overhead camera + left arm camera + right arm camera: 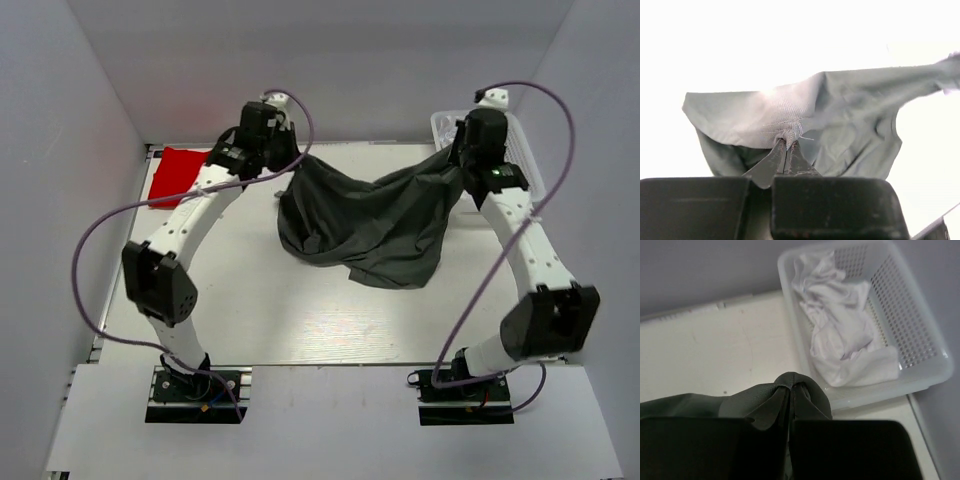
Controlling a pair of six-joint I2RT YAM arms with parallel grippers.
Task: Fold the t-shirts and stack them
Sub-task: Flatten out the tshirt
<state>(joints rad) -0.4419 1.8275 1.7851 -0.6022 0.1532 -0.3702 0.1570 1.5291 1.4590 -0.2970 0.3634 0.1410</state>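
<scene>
A dark grey t-shirt (370, 220) hangs stretched between both grippers above the table, its lower part sagging onto the surface. My left gripper (288, 160) is shut on the shirt's left top edge; in the left wrist view the jaws (788, 144) pinch a bunched seam of the grey t-shirt (850, 120). My right gripper (458, 158) is shut on the right top edge; in the right wrist view the fabric (790, 382) wraps over the closed fingertips (790, 389). A folded red t-shirt (178, 174) lies at the far left.
A white perforated basket (520, 150) stands at the far right, holding a crumpled white garment (840, 335). Its rim (935, 340) is close beside my right gripper. White enclosure walls surround the table (250, 310).
</scene>
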